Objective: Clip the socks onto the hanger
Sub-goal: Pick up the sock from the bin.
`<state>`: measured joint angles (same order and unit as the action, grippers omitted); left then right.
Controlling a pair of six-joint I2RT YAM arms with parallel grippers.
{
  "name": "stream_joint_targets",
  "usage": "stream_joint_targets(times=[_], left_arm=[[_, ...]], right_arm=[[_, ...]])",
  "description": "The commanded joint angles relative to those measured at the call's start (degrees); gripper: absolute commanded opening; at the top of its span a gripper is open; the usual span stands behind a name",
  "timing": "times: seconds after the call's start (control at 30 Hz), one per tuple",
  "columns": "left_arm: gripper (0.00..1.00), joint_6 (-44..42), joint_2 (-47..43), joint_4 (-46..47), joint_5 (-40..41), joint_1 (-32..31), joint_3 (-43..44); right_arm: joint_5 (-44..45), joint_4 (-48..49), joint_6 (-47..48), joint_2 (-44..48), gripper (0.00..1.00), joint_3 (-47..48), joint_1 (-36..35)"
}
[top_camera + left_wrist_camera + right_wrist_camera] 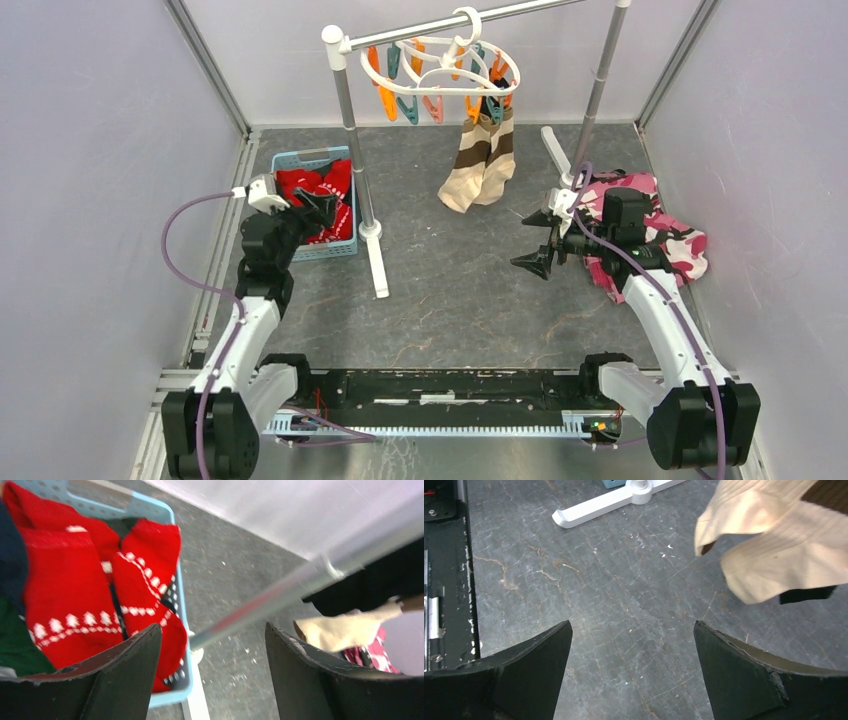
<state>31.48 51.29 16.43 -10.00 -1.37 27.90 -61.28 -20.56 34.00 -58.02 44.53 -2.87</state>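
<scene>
Looking down from the top camera, the hanger (440, 70) hangs by its hook on the pole rack (350, 110) at the far side of the counter (450, 310). A pair of beige socks (482, 160) is already clipped to it, with the toes dangling near the surface. The red socks (318, 190) lie heaped in a blue basket (345, 245) on the left. The left end effector (322, 210) hovers over them with its jaws apart and empty. The right end effector (522, 241) also stands wide apart and holds nothing. It is out over bare counter, just beside the camouflage cloth (670, 245).

The left wrist camera shows the spread fingers (135, 670) framing the basket's near corner. The patterned red fabric is folded and overlapping, and a corner of dark cloth shows at the left edge.

The right wrist camera shows only grey counter between the parted fingers (524, 670), with the beige toes up to the right and the rack's white foot (614, 500) beyond.

The socks look light, limp and slightly grippy. One will likely sag and fold when lifted, and it could drag its neighbour along. A pinch at the cuff edge of the topmost red sock seems best, as that leaves the cuff free to offer to a clothespin.
</scene>
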Motion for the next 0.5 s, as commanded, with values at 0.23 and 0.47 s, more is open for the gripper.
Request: stream_joint_targets(times=[0.23,0.47], left_arm=[[0.76,5.3,16.09,-6.76,13.17,3.3,12.02],[0.83,9.09,21.45,-13.94,23.36,2.95,16.17]], right_arm=[[-1.21,-3.01,3.05,-0.3,0.98,2.31,0.24],[-1.08,-3.08,2.96,-0.63,0.98,2.32,0.23]])
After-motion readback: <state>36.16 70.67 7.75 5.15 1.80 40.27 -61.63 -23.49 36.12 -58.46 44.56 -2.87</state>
